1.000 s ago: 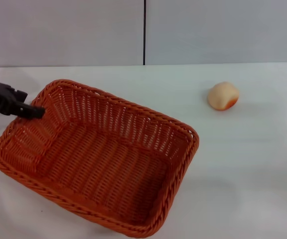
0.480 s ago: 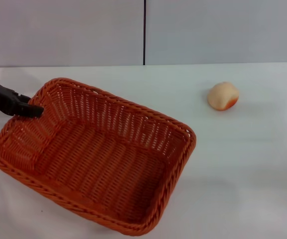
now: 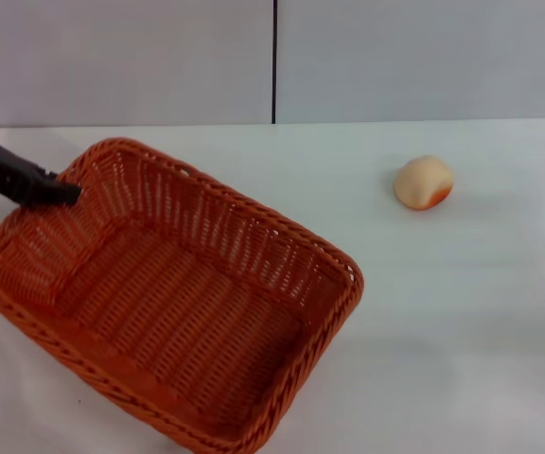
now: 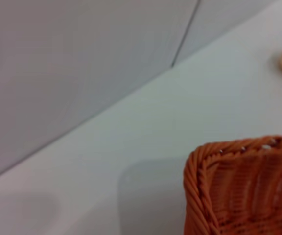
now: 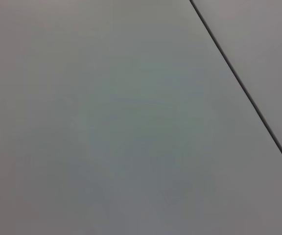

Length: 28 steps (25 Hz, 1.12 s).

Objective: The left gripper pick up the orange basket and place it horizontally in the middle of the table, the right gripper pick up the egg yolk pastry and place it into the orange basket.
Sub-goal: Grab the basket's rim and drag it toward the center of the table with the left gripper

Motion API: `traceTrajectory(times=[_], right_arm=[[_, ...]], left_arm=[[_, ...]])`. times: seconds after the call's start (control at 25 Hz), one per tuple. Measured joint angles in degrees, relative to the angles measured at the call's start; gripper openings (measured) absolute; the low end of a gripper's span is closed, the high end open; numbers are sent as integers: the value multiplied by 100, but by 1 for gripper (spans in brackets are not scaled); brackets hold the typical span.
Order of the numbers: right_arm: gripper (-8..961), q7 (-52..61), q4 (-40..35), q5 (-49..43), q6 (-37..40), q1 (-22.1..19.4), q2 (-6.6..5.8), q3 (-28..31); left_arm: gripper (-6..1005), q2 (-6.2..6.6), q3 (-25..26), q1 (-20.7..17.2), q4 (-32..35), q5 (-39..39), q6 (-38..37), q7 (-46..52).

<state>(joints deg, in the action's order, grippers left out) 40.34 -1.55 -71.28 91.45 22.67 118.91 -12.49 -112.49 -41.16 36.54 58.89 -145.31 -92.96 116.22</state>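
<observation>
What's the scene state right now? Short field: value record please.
left gripper: at the far-left corner of the basket's rim, shut on it
orange basket: left of table centre, skewed diagonally, holds nothing
egg yolk pastry: on the table, right of the basket and farther back, apart from it, untouched
right gripper: not in view
table: white, carries both the basket and the pastry
task status: basket not yet horizontal; pastry not yet picked
</observation>
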Motion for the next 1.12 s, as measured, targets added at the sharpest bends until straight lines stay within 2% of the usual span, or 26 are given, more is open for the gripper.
traceTrajectory(times=[0.2,0.32,0.64,0.72,0.96,1.12], right_arm=[[613,0,-16,0,-13,4,0,2],[613,0,-24,3,-88,32,0,2],[614,0,-36,11,-140,68,-3,1],[614,0,-51,16,-147,77,-5,1],[614,0,-81,25,-171,85,-8,1],[613,0,-95,17,-218,121,-12,1]], left_arm=[[188,-14,420,180,21,129,-246,244],[174,12,592,322,122,356,-535,713],[170,4,600,397,468,486,-761,1665],[170,-1,598,403,511,631,-843,2154],[171,-8,599,288,519,1034,-988,2765],[171,-32,827,13,490,1266,-950,2996]])
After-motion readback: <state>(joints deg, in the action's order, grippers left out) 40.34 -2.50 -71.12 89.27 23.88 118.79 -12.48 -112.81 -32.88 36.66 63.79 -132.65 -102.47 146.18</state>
